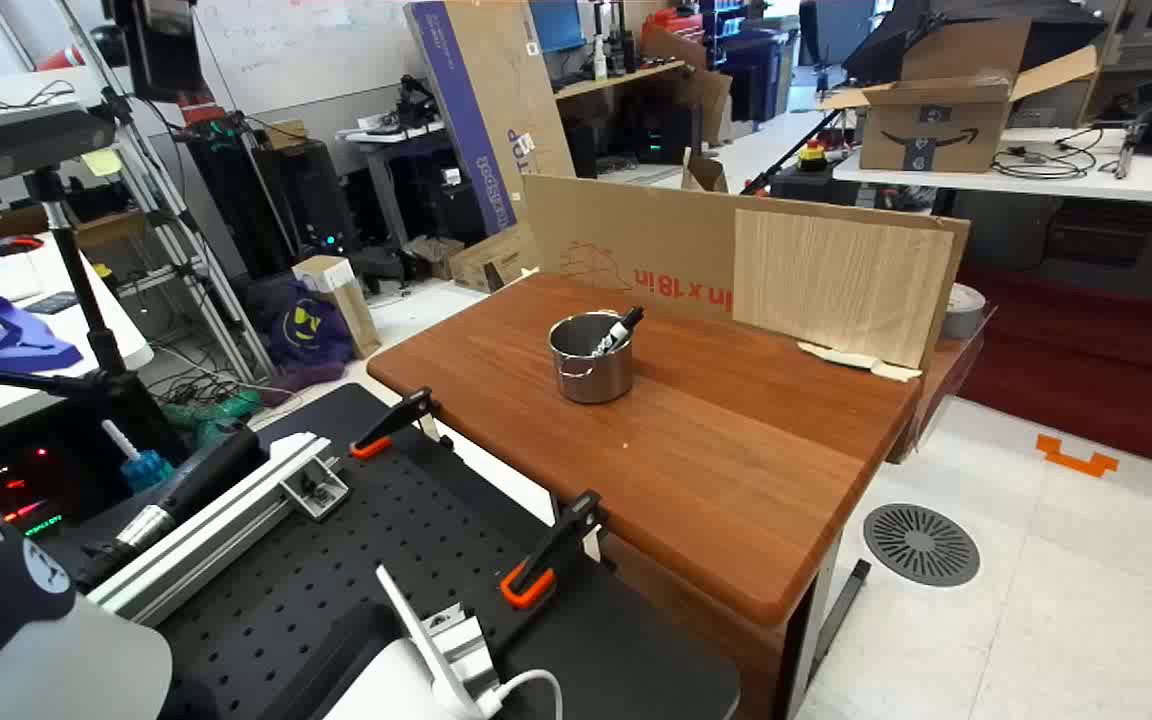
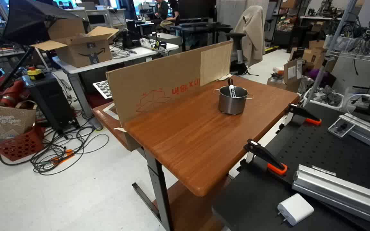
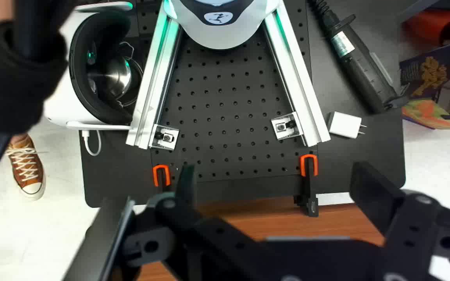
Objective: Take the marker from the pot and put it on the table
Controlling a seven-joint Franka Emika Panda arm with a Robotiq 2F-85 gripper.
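Note:
The marker is black and white and leans inside the small steel pot, its dark end sticking up over the rim. In an exterior view the marker and pot also show. The pot stands upright on the reddish-brown table. My gripper shows in the wrist view and at the top left of one exterior view. Its fingers are wide apart with nothing between them, above the edge where the black bench meets the table. The marker and the pot on the table are out of the wrist view.
A cardboard panel stands along the table's far edge. Orange-handled clamps grip the table-side edge of the black perforated bench. A white headset, a round steel object, aluminium rails and a white charger lie there.

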